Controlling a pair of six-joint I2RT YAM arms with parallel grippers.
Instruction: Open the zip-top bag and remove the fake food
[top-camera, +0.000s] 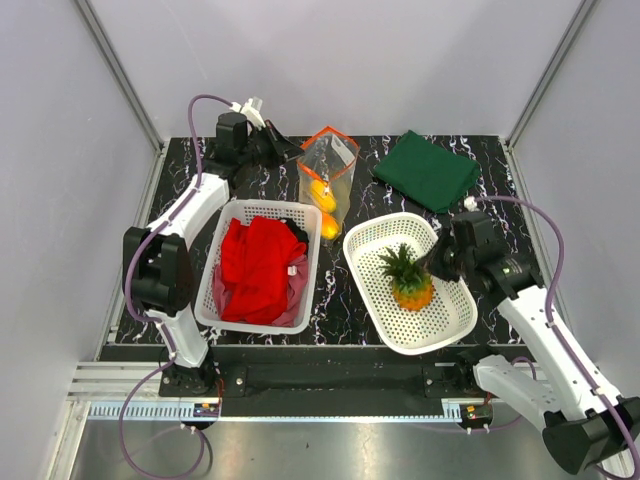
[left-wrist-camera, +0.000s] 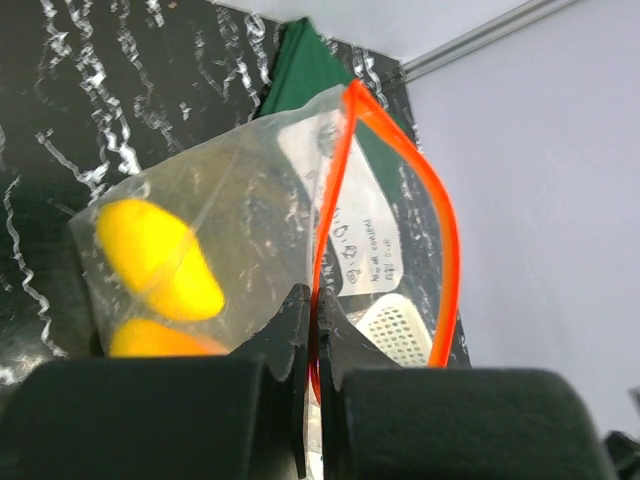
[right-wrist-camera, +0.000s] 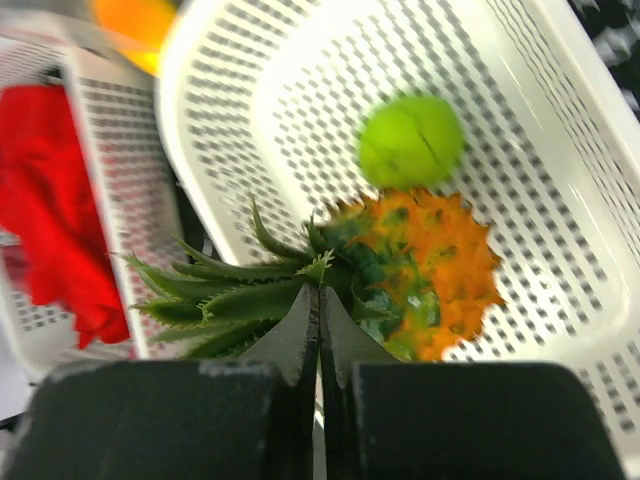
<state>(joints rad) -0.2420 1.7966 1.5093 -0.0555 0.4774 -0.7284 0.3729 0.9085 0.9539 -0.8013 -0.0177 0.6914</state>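
Top view: the zip-top bag (top-camera: 330, 165) stands on the far middle of the dark marbled table (top-camera: 338, 300). It sits between a folded green cloth (top-camera: 428, 170) and the left gripper (top-camera: 285, 150). The mouth is up and spread open. A yellow oblong piece (top-camera: 318, 190) and an orange piece (top-camera: 328, 226) show through the lower part of the bag.

The pineapple (top-camera: 410, 284) lies in the right-hand basket (top-camera: 445, 322). The right gripper (top-camera: 437, 262) is just beside it, over the basket. The left-hand basket (top-camera: 265, 205) holds a red cloth (top-camera: 258, 268).

Right wrist view only: a round green fruit (right-wrist-camera: 410, 140) lies in the same basket (right-wrist-camera: 560, 150), just beyond the pineapple (right-wrist-camera: 430, 270). In the top view the right arm covers that spot.

Left wrist view only: the grip on the bag (left-wrist-camera: 260, 200).
- The plastic is clear and crinkly, with the red-orange zip strip (left-wrist-camera: 452, 230) bowed into an open loop.
- The yellow piece (left-wrist-camera: 160, 260) lies against the near wall, with the orange one (left-wrist-camera: 150, 342) below it.
- The left gripper (left-wrist-camera: 312, 300) has its fingers pressed together on the bag's mouth edge, with one run of the strip pinched between them.

Right gripper (right-wrist-camera: 320, 295): the fingers are closed to a hairline slit. The tips sit right where the spiky leaves meet the fruit body. The view is blurred, so it cannot be told whether a leaf is caught between them.
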